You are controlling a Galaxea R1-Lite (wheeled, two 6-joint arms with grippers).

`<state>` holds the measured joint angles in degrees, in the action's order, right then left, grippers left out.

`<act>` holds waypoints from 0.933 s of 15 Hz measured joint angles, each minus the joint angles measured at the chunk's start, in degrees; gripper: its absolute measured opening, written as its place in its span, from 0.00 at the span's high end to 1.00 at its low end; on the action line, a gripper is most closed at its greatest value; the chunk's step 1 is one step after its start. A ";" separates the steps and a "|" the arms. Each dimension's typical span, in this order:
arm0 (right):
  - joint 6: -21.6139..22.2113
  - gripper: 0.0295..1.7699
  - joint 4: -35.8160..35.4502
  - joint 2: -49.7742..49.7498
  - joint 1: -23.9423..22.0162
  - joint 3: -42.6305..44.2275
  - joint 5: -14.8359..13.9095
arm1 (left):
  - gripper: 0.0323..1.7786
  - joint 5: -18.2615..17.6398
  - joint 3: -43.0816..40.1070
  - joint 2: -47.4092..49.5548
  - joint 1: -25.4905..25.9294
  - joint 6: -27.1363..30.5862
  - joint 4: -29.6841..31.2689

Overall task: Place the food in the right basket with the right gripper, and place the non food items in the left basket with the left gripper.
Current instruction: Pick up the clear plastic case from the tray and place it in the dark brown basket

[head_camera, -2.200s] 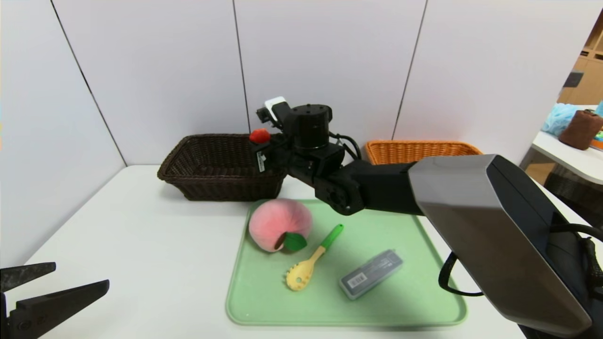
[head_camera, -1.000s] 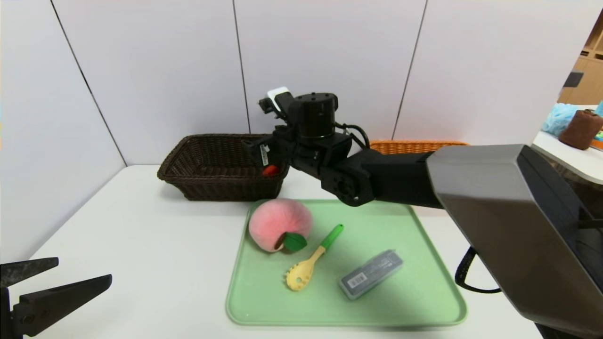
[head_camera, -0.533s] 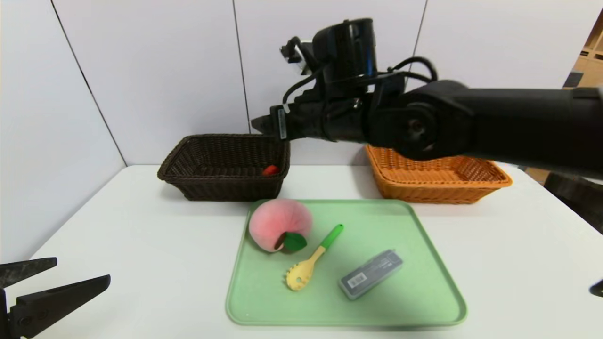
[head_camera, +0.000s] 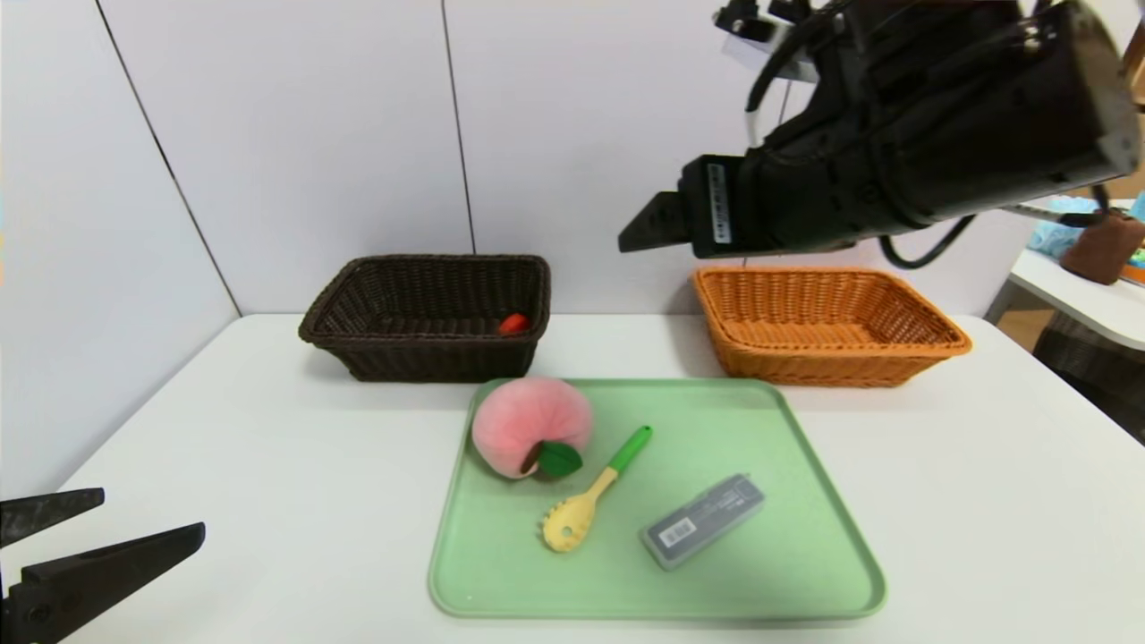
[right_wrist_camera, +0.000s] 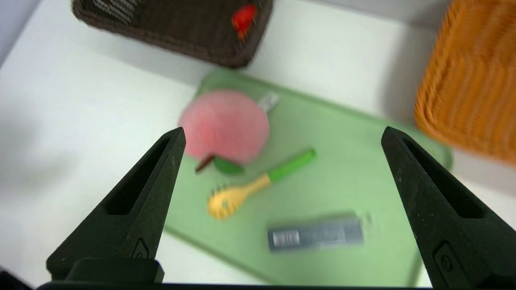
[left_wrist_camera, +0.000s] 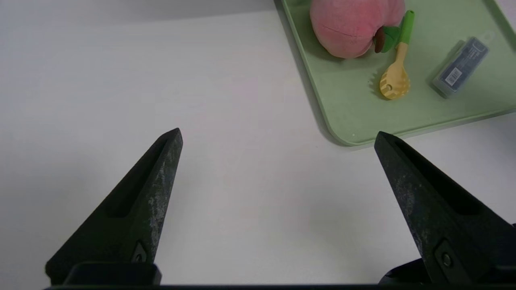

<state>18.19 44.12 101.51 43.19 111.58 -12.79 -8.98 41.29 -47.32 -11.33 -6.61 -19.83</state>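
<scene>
One of four items sorted: the duck is in the dark basket, three wait on the tray.

On the table (head_camera: 268, 465), the green tray (head_camera: 805, 555) lies in front of the two baskets, the dark basket (head_camera: 402, 349) at the left rear and the orange basket (head_camera: 832, 358) at the right rear, which looks empty. The right gripper (head_camera: 640, 231) hangs high in the air above the gap between the baskets, its fingers spread wide and holding nothing; the left gripper (head_camera: 80, 537) hovers well above the table at the near left corner, fingers likewise released and empty. On the tray, the peach (head_camera: 528, 422) rests at the back left, just beside the spoon (head_camera: 590, 496), with the grey case (head_camera: 702, 521) a little to the right. The red duck (head_camera: 513, 324) lies inside the dark basket's right end. Left to do, as I judge it: peach into the orange basket, spoon and case into the dark one.
</scene>
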 joint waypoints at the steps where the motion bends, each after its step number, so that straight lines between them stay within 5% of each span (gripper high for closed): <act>1: 1.95 0.05 3.80 -1.54 -0.02 -0.20 -0.07 | 0.05 0.00 0.00 0.20 0.00 -0.02 -0.11; 4: 5.49 0.05 9.90 -6.06 -0.02 -4.34 -0.16 | 0.05 -0.09 -0.17 1.02 -0.20 0.09 -0.26; 14: 12.15 0.04 9.81 -15.85 -1.16 -28.37 -0.33 | 0.05 -0.05 -1.94 3.28 -2.07 0.00 -0.09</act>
<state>30.34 53.93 85.66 42.03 83.21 -13.12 -9.03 39.35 -44.04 -13.40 -6.61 -19.92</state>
